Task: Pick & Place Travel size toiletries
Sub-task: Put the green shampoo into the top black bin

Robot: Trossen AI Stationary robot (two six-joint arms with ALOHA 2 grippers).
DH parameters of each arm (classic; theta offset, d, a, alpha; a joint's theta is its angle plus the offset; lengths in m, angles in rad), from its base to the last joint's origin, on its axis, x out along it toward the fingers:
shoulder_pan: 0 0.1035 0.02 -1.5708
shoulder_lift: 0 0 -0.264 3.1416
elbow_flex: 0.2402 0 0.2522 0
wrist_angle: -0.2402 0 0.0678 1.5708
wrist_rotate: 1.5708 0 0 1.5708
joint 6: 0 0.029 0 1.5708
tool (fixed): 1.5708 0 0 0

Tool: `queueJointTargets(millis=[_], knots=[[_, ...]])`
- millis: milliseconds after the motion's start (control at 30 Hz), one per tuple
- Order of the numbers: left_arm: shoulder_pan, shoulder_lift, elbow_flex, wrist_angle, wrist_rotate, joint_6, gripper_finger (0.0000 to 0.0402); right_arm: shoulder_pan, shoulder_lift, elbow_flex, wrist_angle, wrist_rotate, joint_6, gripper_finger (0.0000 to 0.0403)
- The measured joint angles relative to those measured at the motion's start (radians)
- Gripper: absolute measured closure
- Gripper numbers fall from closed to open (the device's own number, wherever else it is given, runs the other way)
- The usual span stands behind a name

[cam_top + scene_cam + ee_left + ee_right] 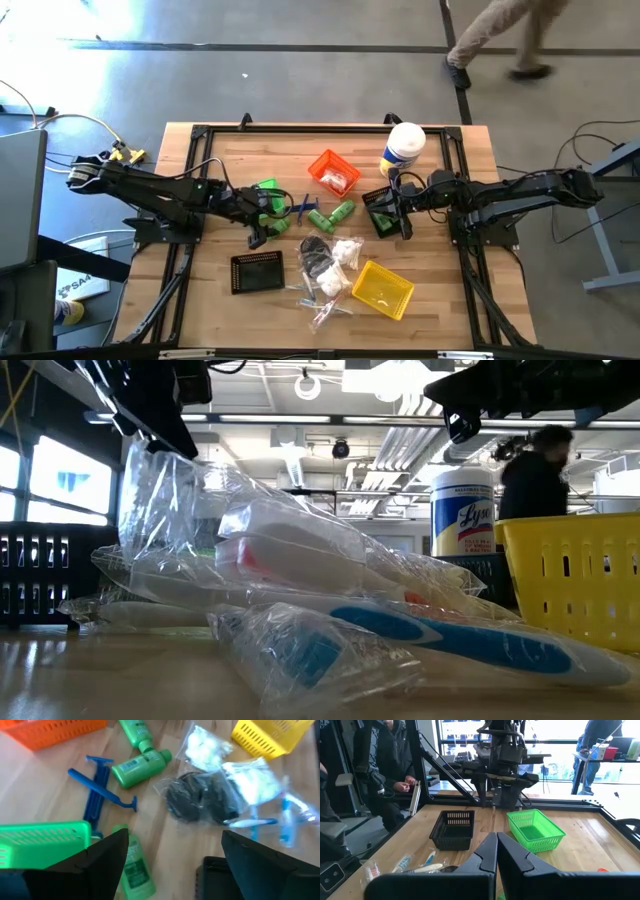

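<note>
The travel size toiletries lie in the middle of the table: two green bottles, blue razors, dark pieces in clear wrap, white packets and wrapped toothbrushes. My left gripper hovers open above the wood beside the green bin. A third green bottle lies on the wood against that bin, just beside one finger; whether the finger touches it, I cannot tell. My right gripper is shut and level over the table's right part, holding nothing.
An orange bin stands at the far middle and a white-lidded canister at the far right. One black bin and a yellow bin sit near the front; another black bin is under the right gripper. People are moving beyond the table.
</note>
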Motion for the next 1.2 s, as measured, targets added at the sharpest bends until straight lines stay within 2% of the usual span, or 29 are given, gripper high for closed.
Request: queueJointTargets(millis=[100,300,567,1067,1200], knots=[[0.0,-0.001,0.0,0.0,0.048,-0.076,0.0087,0.0,0.0,0.0,0.0,0.0,0.0,0.0401],[-0.019,0.005,0.0,0.005,0.071,-0.195,0.0087,0.0,0.0,0.0,0.0,0.0,0.0,0.0401],[-0.105,0.067,0.0,0.083,0.072,-0.199,0.0087,0.0,0.0,0.0,0.003,0.0,0.03,0.0401],[-0.105,0.079,0.0,0.06,0.066,-0.221,0.0087,0.0,0.0,0.0,-0.004,0.0,0.005,0.0401],[-0.105,0.079,0.0,0.06,0.013,-0.222,0.0087,0.0,0.0,0.0,-0.004,0.012,-0.004,0.0401]])
